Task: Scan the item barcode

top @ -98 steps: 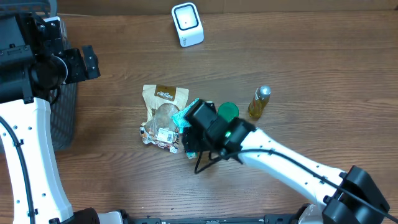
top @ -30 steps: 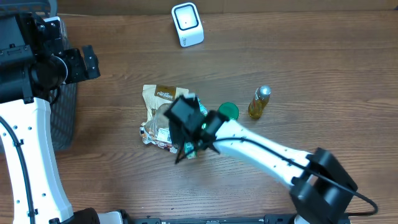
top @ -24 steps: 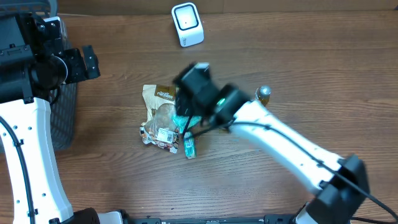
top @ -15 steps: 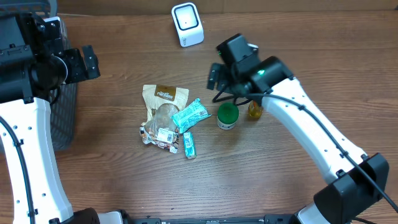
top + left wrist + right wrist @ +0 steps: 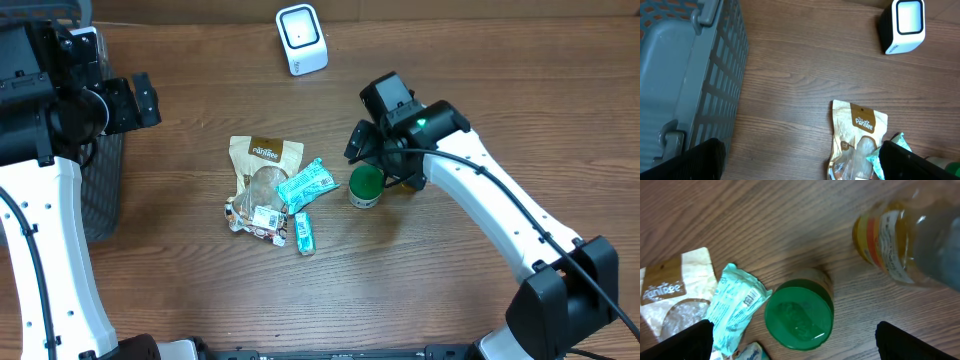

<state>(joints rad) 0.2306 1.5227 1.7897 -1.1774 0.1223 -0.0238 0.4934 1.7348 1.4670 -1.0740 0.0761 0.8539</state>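
Overhead: the green-lidded jar (image 5: 366, 185) is standing upright, lid facing up, between the teal packet (image 5: 305, 184) and the yellow bottle (image 5: 410, 178), well apart from the scanner (image 5: 301, 40). The right gripper (image 5: 375, 158) is hovering over it, its arm reaching in from the lower right.

Left wrist: the left gripper (image 5: 800, 165) is spreading wide beside the grey basket (image 5: 715, 85), holding nothing.

Right wrist: the right gripper is gaping wide and empty, straddling the jar's lid.

The jar lid (image 5: 798, 315) is green, the wrapper (image 5: 735, 305) teal, the pouch (image 5: 670, 287) tan.

The left gripper (image 5: 140, 100) sits upper left, jaws wide apart. The right gripper (image 5: 370, 152) hangs right of centre, jaws spread, reaching in from lower right.
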